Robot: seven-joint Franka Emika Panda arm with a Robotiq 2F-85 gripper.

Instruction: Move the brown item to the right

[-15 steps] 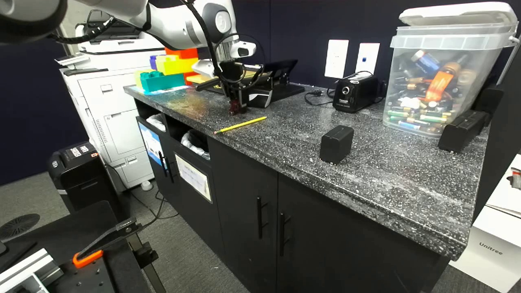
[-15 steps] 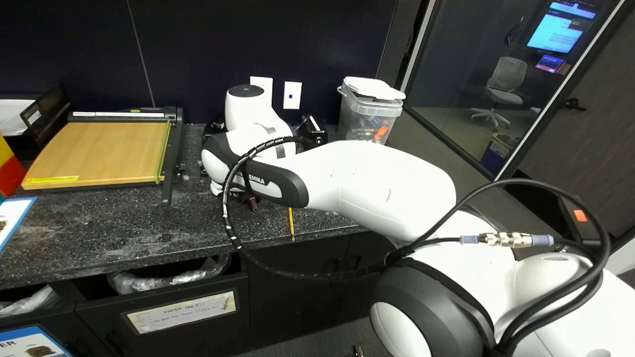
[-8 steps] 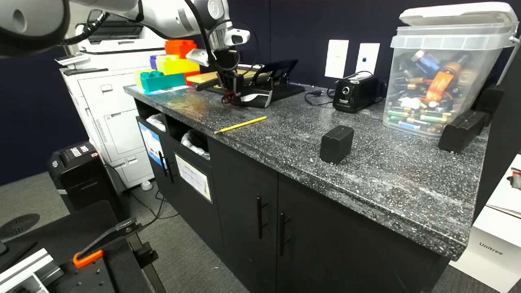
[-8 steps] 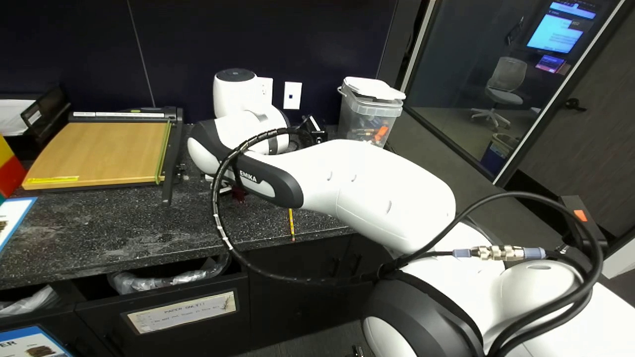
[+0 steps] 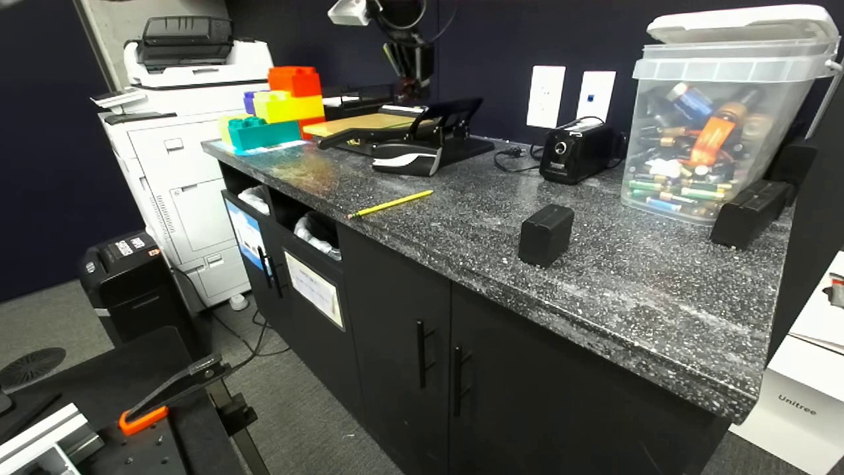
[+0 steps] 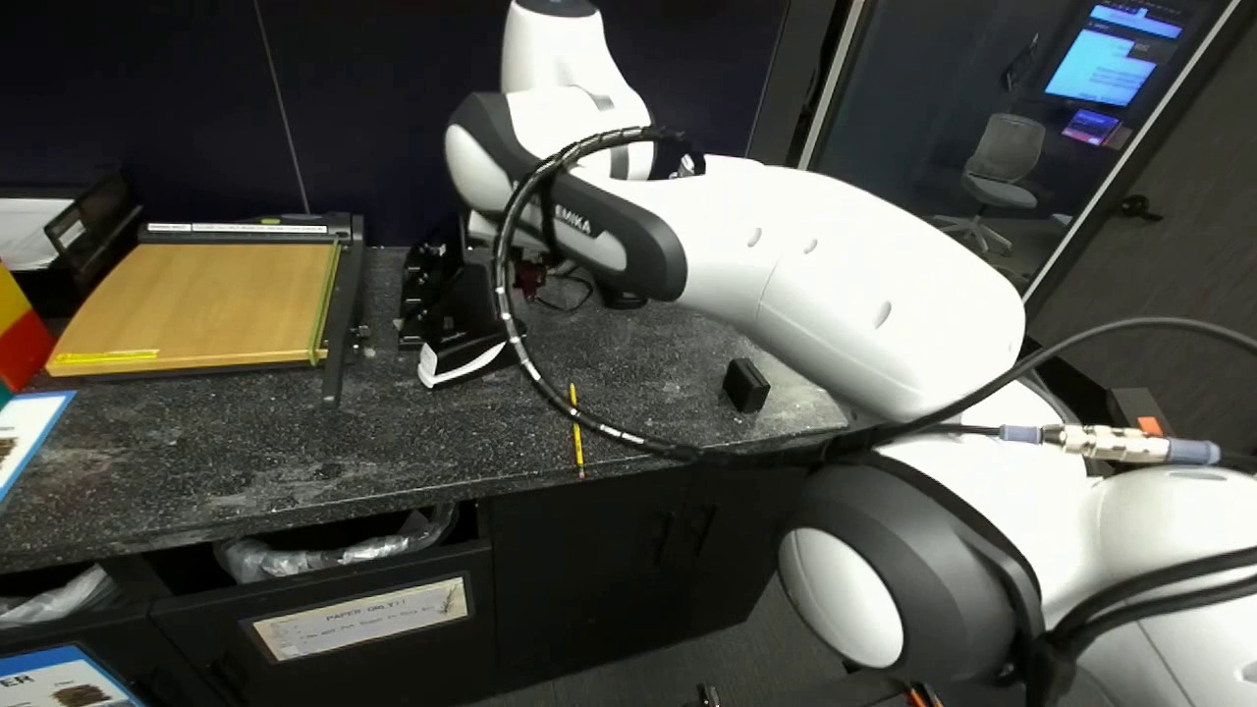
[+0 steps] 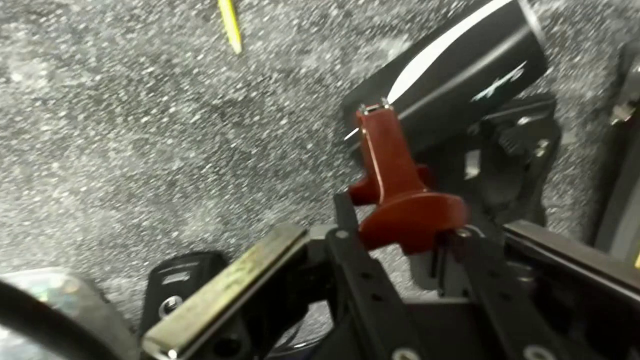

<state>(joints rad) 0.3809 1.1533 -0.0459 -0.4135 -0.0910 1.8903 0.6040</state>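
Wrist view: the end effector [image 7: 407, 220] is closed around the brown item [image 7: 400, 175], gripping its broad end, probably because that gives the fingers [image 7: 346, 215] the most to press on. In an exterior view it hangs above the table [image 5: 461, 218], presumably so the brown item can travel right without catching on the black hole punch [image 7: 460, 100]. The brown item lies between the fingers, its narrow end jutting out beyond them.

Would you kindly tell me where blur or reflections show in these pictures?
Wrist view: the speckled countertop smears into streaks, the brown item has clearer edges; in an exterior view, the hand is murky against the dark wall, and an orange-yellow reflection tints the countertop.
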